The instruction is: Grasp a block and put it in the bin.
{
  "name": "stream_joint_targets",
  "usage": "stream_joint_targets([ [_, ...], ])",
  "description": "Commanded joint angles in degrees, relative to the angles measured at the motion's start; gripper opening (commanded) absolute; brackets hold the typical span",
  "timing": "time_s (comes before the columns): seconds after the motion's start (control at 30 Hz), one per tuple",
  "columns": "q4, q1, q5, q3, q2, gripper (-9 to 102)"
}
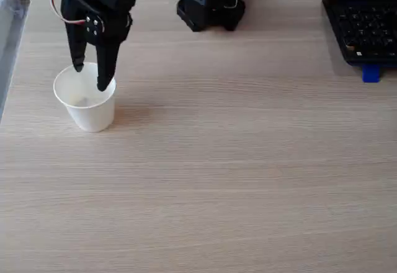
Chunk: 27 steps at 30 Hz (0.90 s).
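1. The jaws [90, 79] hang spread apart over the mouth of the bin [85, 99], at the far left of the tabletop [236, 174]. One finger sits at the cup's far-left rim, while the other reaches down inside the opening near the right rim. Nothing shows between them.

2. The block [81, 102] looks to be inside the bin already — a pale, faint shape at the bottom of the cup. White against white, it is hard to make out, so I would not swear to it.

3. The main risk from here, as I judge it, is the cup itself. It is light paper and tapers to a narrow base, and the right-hand finger is inside its mouth. If the arm swings sideways before lifting, that finger would catch the rolled rim and tip or drag the cup, spilling the block back onto the tabletop.

4. A second risk — closing the jaws while they are this low could pinch the rim and lift the cup with the arm.

5. The safe move, to my mind, is straight up first, then away toward the arm's base [211, 6] at the far middle.

6. The keyboard [363, 31] and the small blue piece [371, 73] lie at the far right, well apart from the cup, and pose no hazard.
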Motion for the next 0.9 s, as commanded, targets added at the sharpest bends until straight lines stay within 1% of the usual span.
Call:
stream_joint_targets([
  [0.0, -0.62, -1.23, 0.7, -1.58, 2.37, 24],
  [0.13, -0.62, -3.34, 1.23, -0.53, 4.22, 22],
  [0.3, -1.93, -7.47, 2.2, 1.32, 7.73, 15],
  [0.53, -2.46, -13.01, 2.9, 4.57, 13.36, 9],
  [0.87, -2.64, -20.3, 1.49, 15.21, 25.84, 2],
])
